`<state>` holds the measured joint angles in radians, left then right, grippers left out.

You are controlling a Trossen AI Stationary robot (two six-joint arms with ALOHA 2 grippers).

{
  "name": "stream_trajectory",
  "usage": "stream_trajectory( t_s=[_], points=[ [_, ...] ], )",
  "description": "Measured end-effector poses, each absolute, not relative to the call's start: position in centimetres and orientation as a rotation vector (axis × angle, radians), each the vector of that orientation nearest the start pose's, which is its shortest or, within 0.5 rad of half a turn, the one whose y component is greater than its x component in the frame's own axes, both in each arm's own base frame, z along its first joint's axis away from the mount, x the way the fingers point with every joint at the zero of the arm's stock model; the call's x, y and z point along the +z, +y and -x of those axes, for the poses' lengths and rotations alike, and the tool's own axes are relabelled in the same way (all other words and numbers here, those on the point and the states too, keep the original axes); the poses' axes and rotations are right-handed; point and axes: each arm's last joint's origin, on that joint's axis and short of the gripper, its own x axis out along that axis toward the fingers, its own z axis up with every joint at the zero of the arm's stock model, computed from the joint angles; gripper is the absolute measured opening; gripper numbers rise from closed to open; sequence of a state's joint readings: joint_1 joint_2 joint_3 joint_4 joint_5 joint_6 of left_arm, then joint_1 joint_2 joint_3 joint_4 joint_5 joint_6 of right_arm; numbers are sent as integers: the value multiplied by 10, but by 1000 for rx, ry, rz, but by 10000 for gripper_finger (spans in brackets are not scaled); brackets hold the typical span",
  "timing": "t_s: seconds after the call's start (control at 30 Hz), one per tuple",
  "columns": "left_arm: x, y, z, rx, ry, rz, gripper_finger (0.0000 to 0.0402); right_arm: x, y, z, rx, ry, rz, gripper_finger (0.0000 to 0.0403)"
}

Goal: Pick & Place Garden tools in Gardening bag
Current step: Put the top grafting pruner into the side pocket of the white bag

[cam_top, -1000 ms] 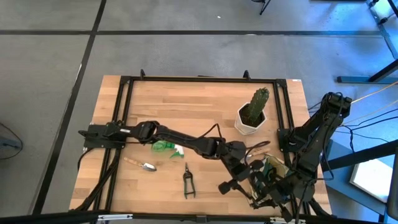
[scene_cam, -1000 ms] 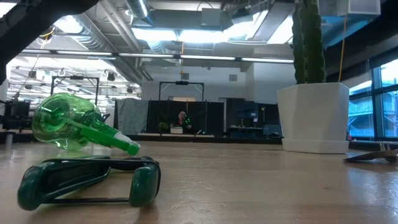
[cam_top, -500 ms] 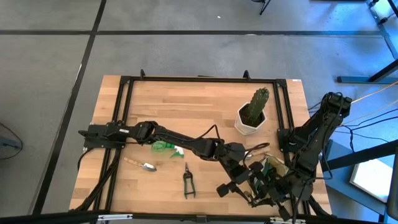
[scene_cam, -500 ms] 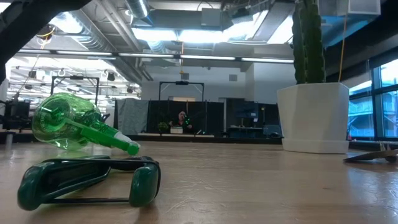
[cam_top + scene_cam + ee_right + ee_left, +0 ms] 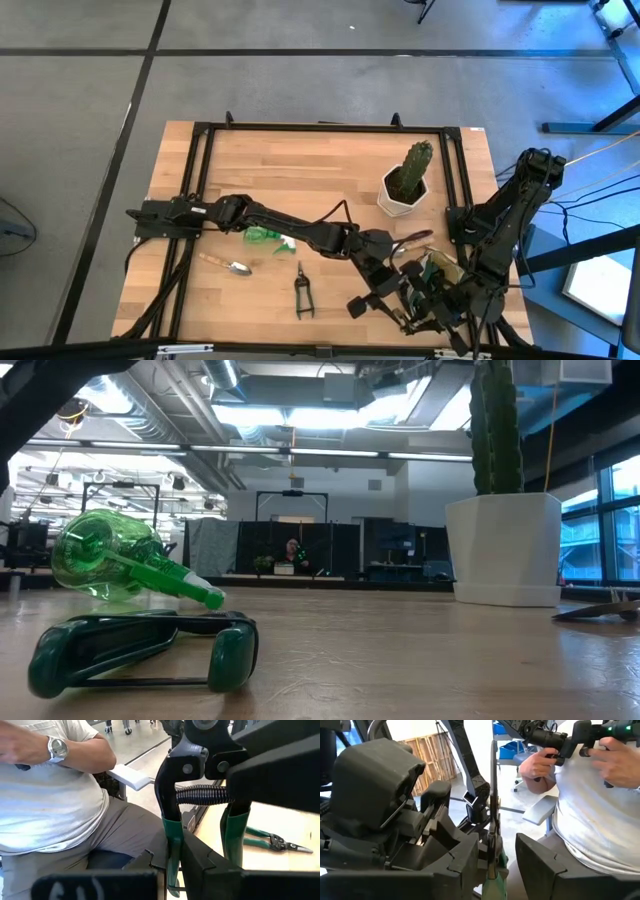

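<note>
Right wrist view gives the best look at what's going on: the right tool (image 5: 172, 875) is closed on one green grip of a pair of pruning shears (image 5: 200, 755), held head-up with the spring showing between the handles. From above, both arms are bunched at the table's (image 5: 300, 170) near right corner. The gardening bag (image 5: 438, 264) sits under them, mostly hidden, just a bit of olive fabric peeking out. The left tool (image 5: 502, 872) is right up against the same spot, with a thin edge-on piece of metal standing between its halves. It's not clamped on that yet, just closing around it.

So I'd call this the handover step for one pair of shears, with the left tool taking them from the right. Next move, as I read it, calls for closing the left tool on the shears and then letting go with the right.

Plenty left to do: the spray bottle (image 5: 268, 236), a trowel (image 5: 230, 266) and another pair of shears (image 5: 302, 292) are lying out on the table, well apart from the bag.

Writing or brands? Nothing readable on anything.
</note>
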<state>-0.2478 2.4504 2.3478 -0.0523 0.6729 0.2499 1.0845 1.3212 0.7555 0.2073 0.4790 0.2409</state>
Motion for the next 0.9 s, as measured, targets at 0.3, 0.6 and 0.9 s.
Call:
stream_trajectory(
  t_s=[0.3, 0.6, 0.9],
  points=[
    [292, -157, -542, -871, 50, -203, 103, 245, 241, -144, 519, 326, 22, 26],
    [290, -158, -541, -880, 67, -222, 51, 244, 241, -144, 516, 337, 22, 26],
    [294, -152, -540, -904, 99, -156, 12, 244, 239, -146, 496, 334, 27, 26]
  ],
)
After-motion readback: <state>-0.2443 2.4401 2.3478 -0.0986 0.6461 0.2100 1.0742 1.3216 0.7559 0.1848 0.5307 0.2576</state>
